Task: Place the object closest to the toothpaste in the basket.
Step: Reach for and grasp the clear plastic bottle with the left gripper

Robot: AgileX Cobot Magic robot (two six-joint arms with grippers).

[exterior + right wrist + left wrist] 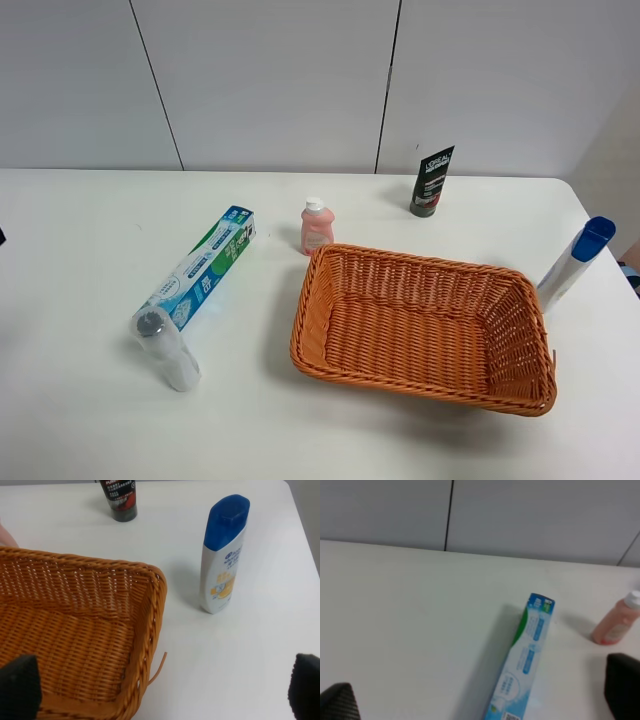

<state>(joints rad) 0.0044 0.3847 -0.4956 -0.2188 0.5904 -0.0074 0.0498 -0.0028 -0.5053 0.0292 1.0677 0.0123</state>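
White table [80,420] before a grey panelled wall [270,80], start of the pick.

The toothpaste box [205,268] lies slantwise on the left half of the table. At its near end, touching it or just beside it, is a clear bottle [167,352] with a dark cap. This is judged to be the object closest to the toothpaste, and so the thing to move. The pink bottle [316,226] stands near the box's far end but clearly apart from it. The black tube [432,182] and the shampoo bottle [575,262] are well apart, on the basket's [312,330] far and right sides. The basket holds nothing.

Neither arm shows in the high view. The left hand [481,694] hovers short of the toothpaste box with its fingers spread wide and nothing between them. The right hand [161,689] is likewise spread and unloaded, on the near side of the basket.

The clear bottle is on the left arm's side but outside its wrist view. That hand should go down toward the near end of the box. It should straddle the bottle body across its narrow width, clear of the box, and close below the cap. Whether the bottle stands or lies cannot be told for certain. Its smooth round wall may slip or roll, so a centred, firm grip is advisable.
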